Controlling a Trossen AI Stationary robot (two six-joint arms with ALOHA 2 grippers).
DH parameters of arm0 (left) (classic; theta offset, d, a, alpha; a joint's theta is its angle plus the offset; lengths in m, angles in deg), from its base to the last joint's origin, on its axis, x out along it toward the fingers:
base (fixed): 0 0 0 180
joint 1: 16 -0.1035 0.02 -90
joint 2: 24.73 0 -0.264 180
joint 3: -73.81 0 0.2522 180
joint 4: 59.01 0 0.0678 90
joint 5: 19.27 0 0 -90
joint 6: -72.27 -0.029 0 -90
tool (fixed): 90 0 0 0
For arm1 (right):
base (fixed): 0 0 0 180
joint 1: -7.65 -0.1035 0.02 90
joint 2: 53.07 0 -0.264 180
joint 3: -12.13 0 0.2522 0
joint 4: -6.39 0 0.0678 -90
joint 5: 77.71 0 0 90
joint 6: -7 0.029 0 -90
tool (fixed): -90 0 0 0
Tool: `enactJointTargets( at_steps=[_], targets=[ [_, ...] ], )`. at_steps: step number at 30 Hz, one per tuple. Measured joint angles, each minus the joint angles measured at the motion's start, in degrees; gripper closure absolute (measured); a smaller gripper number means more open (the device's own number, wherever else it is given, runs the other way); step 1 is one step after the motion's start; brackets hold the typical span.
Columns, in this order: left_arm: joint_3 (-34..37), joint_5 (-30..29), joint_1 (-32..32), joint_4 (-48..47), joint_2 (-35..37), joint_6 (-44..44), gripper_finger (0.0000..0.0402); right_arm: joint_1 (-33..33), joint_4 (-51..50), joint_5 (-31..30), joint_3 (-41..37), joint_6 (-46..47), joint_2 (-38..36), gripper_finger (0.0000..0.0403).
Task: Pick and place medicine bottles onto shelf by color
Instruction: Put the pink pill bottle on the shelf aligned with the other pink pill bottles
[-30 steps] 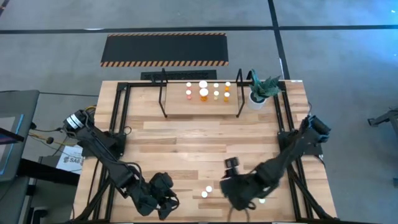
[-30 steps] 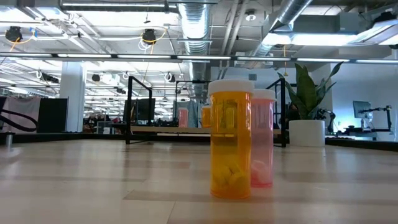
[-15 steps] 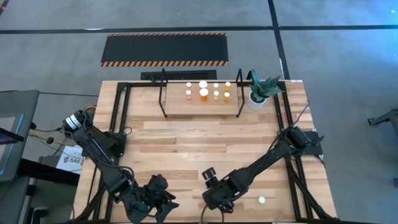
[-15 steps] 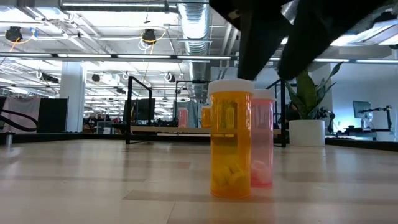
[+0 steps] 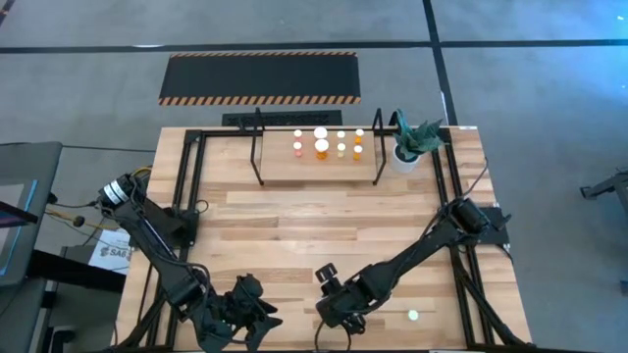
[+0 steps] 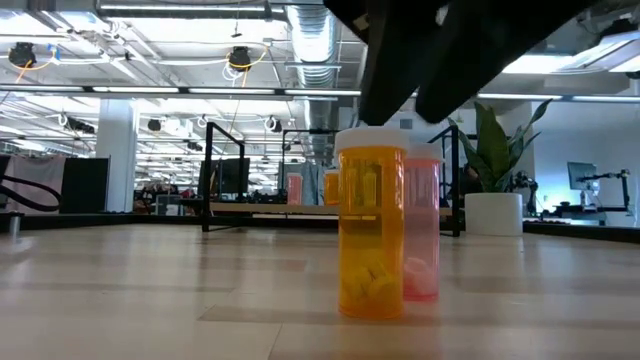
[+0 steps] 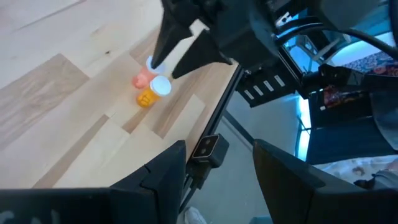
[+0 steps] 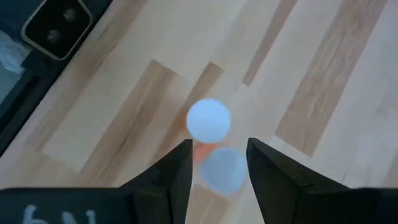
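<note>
Right gripper [image 8: 217, 163], its two dark fingers standing slightly apart and holding nothing, is hovering directly over a pair of small white-capped medicine bottles near the front edge of the light wooden table [image 5: 294, 216]; one white cap is lying between the fingertips, the other just beyond them. Seen level with the table top, the pair is standing upright and touching: an orange translucent bottle [image 6: 371, 225] with pills showing at its bottom in front, a pinkish translucent bottle [image 6: 425, 225] close behind it, with the dark gripper body hanging just above their caps. Seen from above, this arm is reaching in from the right side and is covering the pair, while one further white-capped bottle [image 5: 413, 316] is standing alone on the table to its right. Left gripper [image 7: 217, 163] is waiting at the front left corner, fingers partly apart and empty, its camera looking across at the pair. At the far edge, the light wooden shelf board in a thin black rod frame [image 5: 275, 162] is carrying a cluster of white-capped bottles [image 5: 322, 147], with a white pot holding a green plant [image 5: 412, 145] just beside its right end.
</note>
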Motion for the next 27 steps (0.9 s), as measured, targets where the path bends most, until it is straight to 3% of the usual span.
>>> enactJointTargets(
  at_steps=[10, 21, 27],
  targets=[
    [0.0, -0.1, 0.0, 0.1, 0.0, 0.0, 0.0228, 0.7, 3.1, 0.8, -6.7, 1.2, 0.0, 0.0234],
    [0.0, -0.1, 0.0, -0.2, 0.0, 0.0, 0.0228, 0.7, 3.3, 0.8, -6.7, 3.1, 0.0, 0.0280],
    [0.0, -0.1, -0.4, -0.2, 0.0, 0.1, 0.0228, 1.4, 0.1, 0.9, -6.8, 3.1, -0.9, 0.0267]
  ],
)
